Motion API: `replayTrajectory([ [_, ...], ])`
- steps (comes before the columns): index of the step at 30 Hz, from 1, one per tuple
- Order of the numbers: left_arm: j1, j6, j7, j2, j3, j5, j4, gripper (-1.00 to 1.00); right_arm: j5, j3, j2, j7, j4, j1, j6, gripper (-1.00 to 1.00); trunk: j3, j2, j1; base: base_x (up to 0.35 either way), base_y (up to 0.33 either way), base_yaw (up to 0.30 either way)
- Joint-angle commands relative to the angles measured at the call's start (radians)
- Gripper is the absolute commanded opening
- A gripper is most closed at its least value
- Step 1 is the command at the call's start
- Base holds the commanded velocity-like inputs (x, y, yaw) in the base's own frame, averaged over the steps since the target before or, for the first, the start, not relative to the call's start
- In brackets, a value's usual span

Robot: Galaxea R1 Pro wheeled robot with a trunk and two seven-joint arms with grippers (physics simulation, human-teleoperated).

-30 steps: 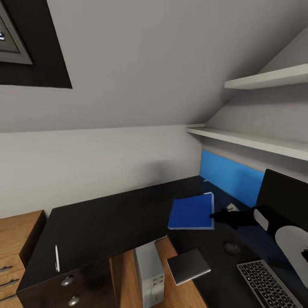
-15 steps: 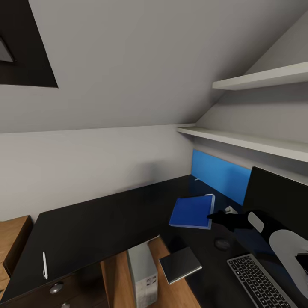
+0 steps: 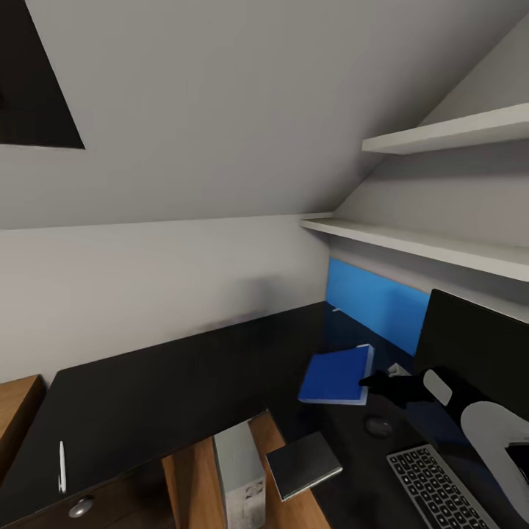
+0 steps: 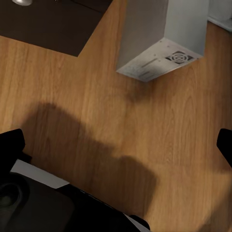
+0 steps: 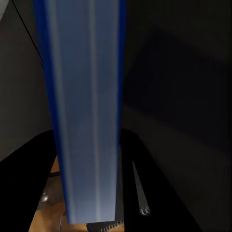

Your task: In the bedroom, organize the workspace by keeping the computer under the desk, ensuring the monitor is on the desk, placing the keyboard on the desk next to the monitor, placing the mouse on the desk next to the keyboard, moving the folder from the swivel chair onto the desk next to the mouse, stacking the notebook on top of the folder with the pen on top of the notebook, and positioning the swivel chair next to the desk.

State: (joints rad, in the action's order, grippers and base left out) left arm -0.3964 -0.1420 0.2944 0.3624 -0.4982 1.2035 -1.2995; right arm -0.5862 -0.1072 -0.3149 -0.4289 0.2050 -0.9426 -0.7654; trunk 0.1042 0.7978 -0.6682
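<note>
1. One step in hand: folder (image 3: 336, 375) placement, gripped at its edge by right end effector (image 3: 371, 381), just above tabletop (image 3: 169, 382).
2. Next: lower flat beside mouse (image 3: 378, 425), release.
3. Left end effector (image 4: 116, 145): spread wide, empty, over floor by computer (image 4: 162, 36).

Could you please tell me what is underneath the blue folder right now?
The folder is tilted, gripped at its edge by the right gripper. Below it lies the black desk. The spot directly beneath is covered, so anything there cannot be seen.

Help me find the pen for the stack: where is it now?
In the head view, the white pen lies on the desk's far left end.
</note>
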Motion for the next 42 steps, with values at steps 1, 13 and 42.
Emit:
replayTrajectory([
  [1,0.001,-0.008,0.004,0.001,-0.003,0.010,-0.001,1.00,-0.004,-0.007,-0.001,0.000,0.001,-0.001,-0.002,-1.00,0.001,0.001,0.000,0.005,-0.005,-0.005],
  [13,0.001,-0.009,0.003,0.001,-0.003,0.011,0.003,1.00,-0.006,-0.005,-0.001,0.015,0.010,-0.001,-0.004,-1.00,0.001,0.001,0.000,0.114,0.101,-0.061],
  [42,-0.027,-0.505,-0.221,-0.087,-0.312,0.296,0.405,1.00,0.000,-0.021,0.017,-0.040,0.094,0.001,-0.005,-1.00,0.001,0.001,0.000,0.052,0.023,-0.194],
])
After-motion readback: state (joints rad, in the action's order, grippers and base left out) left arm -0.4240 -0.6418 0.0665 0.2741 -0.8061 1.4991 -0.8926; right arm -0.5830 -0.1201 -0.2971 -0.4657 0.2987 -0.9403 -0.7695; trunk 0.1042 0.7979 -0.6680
